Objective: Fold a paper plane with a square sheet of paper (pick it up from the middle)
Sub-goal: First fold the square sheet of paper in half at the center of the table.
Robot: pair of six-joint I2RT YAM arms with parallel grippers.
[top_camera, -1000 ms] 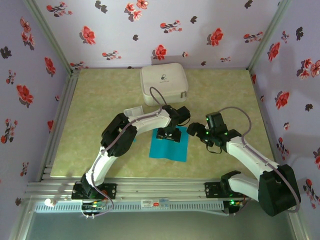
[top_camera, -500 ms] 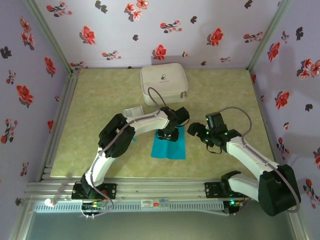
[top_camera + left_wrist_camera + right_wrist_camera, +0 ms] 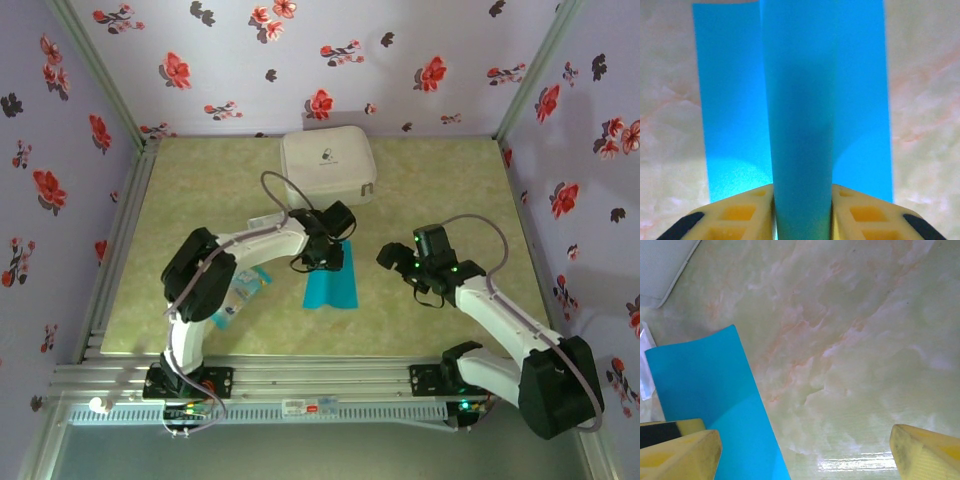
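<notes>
**A:** What lies furthest left on the table [image 3: 190,180]?

**B:** A pale blue-and-white packet [image 3: 240,293], partly under the left arm.

**A:** And the left gripper [image 3: 325,255]?

**B:** It is near the middle of the table, in front of a white case [image 3: 326,167], and clamped on the square sheet of paper [image 3: 332,288]. In the left wrist view the yellow fingers [image 3: 740,215] press on either side of a raised ridge of blue paper. The sheet's two sides fall away toward the marbled surface.

**A:** Is the sheet off the table?

**B:** I cannot tell whether its near edge touches. From above it looks narrow and runs from the gripper toward the arm bases.

**A:** Further right?

**B:** The right gripper [image 3: 392,260] is just beside the sheet's right edge and holds nothing. Its fingers [image 3: 680,450] stand wide apart, with the blue edge near the left one.
</notes>
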